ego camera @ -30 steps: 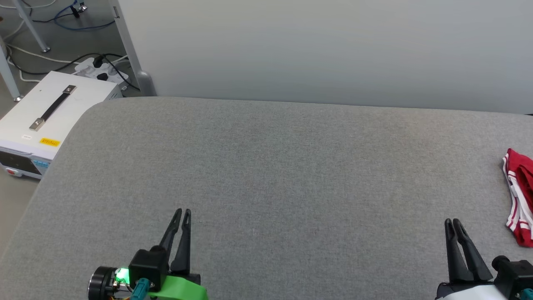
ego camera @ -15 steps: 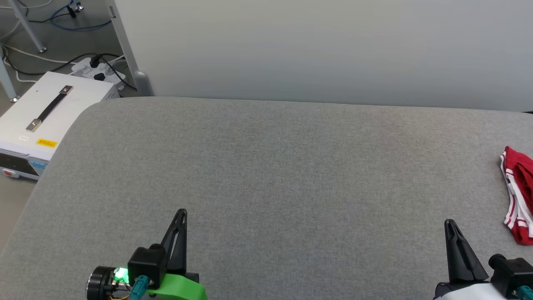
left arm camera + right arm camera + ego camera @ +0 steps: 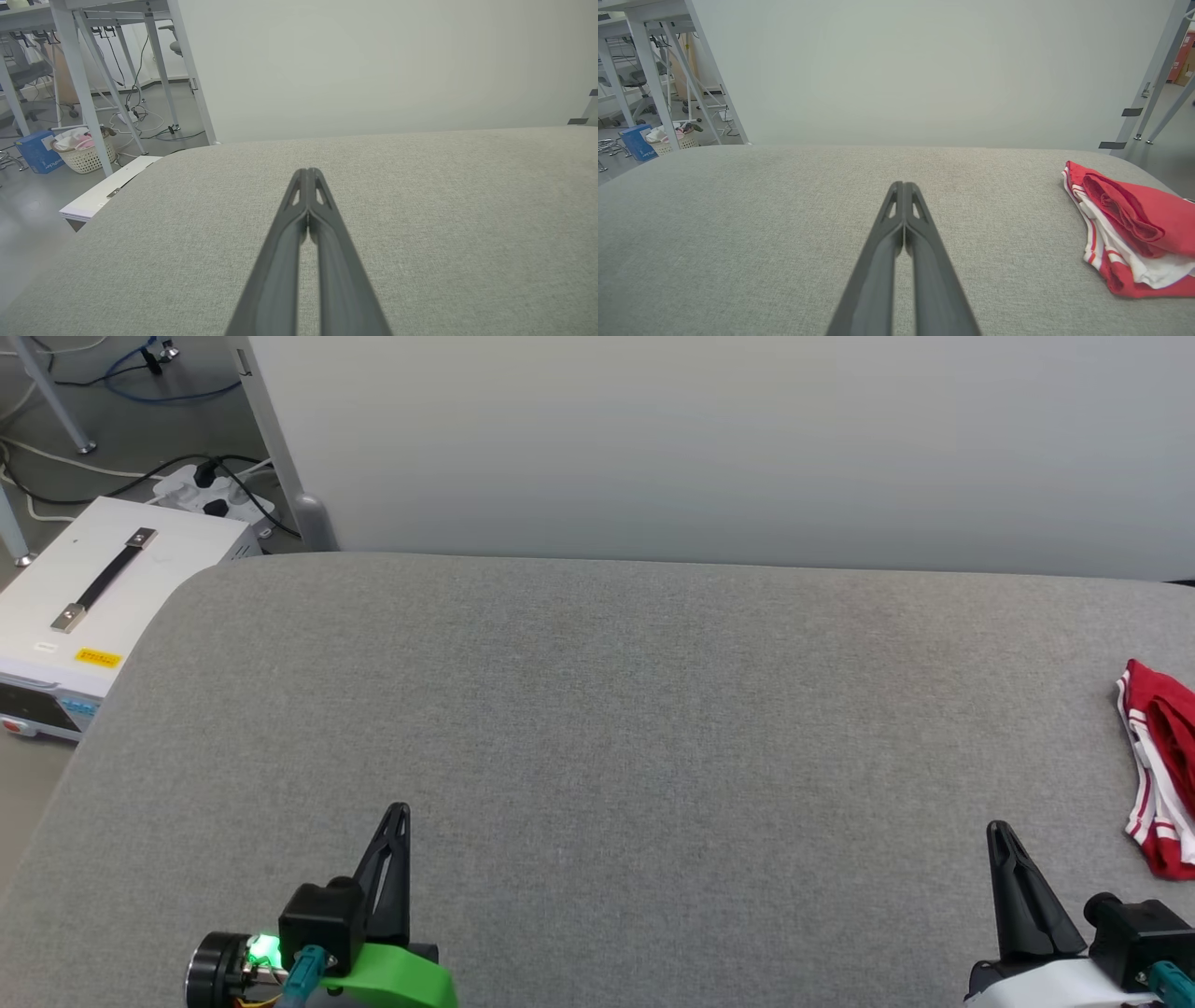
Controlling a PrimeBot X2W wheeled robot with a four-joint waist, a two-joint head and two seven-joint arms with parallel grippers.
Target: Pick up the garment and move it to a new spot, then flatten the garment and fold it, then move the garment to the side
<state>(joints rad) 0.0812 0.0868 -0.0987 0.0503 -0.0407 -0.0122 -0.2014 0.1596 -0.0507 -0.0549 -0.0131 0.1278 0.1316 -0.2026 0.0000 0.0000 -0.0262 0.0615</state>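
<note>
- L gripper [image 3: 397, 814], near edge, left of centre: wrist cut off by the bottom of the head view. Green housing and a lit green lamp show behind the fingers.
- R gripper [image 3: 997, 829], near right corner: body and pale forearm mostly cropped by the frame.
- L fingers are pressed together tip to tip w/ nothing between them. The wrist view shows just a thin slit lower down the pair. They point toward the far side, over the grey fabric table top [image 3: 597, 709]. They don't touch the cloth.
- R fingers are the same: fully closed, tips meeting, gripping nothing, pointing far.
- Garment [image 3: 1125, 224]: loosely folded red bundle w/ white parts and red-white striped trim, lying on the table at its right edge. It sits right of the R tips, level w/ them and reaching farther, not touching them. It is well apart from the L gripper.
- Head view cuts the garment at the right frame edge. It is folded, so can't tell front from back.
- Far: pale wall panel [image 3: 709, 439] behind the table's far edge.
- Far left, off the table: white case w/ black handle [image 3: 103, 588], near end cropped by the frame edge. Power strip w/ cables [image 3: 219, 490] lies beyond it.
</note>
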